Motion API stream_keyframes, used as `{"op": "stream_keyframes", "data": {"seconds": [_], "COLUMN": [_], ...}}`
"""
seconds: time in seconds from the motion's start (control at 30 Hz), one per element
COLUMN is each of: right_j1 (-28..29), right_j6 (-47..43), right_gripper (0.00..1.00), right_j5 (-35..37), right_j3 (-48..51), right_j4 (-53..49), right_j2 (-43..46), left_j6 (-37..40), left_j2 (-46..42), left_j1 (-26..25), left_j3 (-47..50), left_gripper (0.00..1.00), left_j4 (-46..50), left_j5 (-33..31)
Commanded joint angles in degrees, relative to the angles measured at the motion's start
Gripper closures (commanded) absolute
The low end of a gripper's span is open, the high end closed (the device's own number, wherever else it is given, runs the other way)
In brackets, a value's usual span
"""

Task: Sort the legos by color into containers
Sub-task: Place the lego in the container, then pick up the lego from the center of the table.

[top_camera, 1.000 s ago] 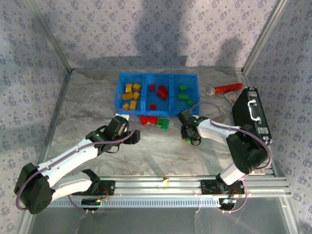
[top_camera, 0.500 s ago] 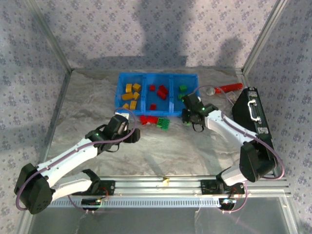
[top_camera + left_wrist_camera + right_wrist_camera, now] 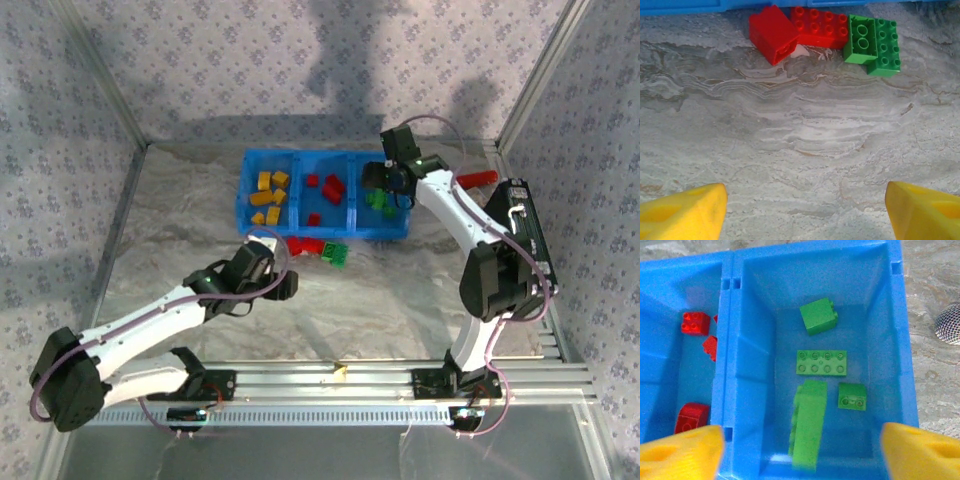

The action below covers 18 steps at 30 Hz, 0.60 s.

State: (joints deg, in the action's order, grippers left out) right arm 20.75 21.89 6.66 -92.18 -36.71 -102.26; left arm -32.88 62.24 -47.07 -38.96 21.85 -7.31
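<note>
Right claw [image 3: 799, 450] has swung over the tray's right compartment [image 3: 875, 300], jaws wide, empty. Left claw [image 3: 804, 210] gapes empty above bare desk [image 3: 805, 150].

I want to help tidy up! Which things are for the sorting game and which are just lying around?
For the job: blue tray, yellow bricks, red bricks and green bricks in it, loose red bricks and loose green bricks in front of it.
Just lying about: black case, red stick, silver mesh thing.
</note>
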Motion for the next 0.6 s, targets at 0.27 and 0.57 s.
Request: {"op": "stream_keyframes", "data": {"seconds": [0.27,0.57], "right_j1": [4.3,1.6], "right_j6": [-0.5,1.9], "right_gripper": [0.06,0.07], "right_j5": [1.2,0.2], "right_j3": [14.0,24.9], "right_j4": [1.9,4.0], "right_j2": [15.0,24.6], "left_j6": [4.4,3.6], "left_j2": [18.0,35.6], "left_j1": [-2.3,-5.6], "left_j3": [-12.5,-27.3], "left_gripper": [0.17,0.25], "left_j4": [-3.6,1.5], "left_j5": [2.9,4.2]}}
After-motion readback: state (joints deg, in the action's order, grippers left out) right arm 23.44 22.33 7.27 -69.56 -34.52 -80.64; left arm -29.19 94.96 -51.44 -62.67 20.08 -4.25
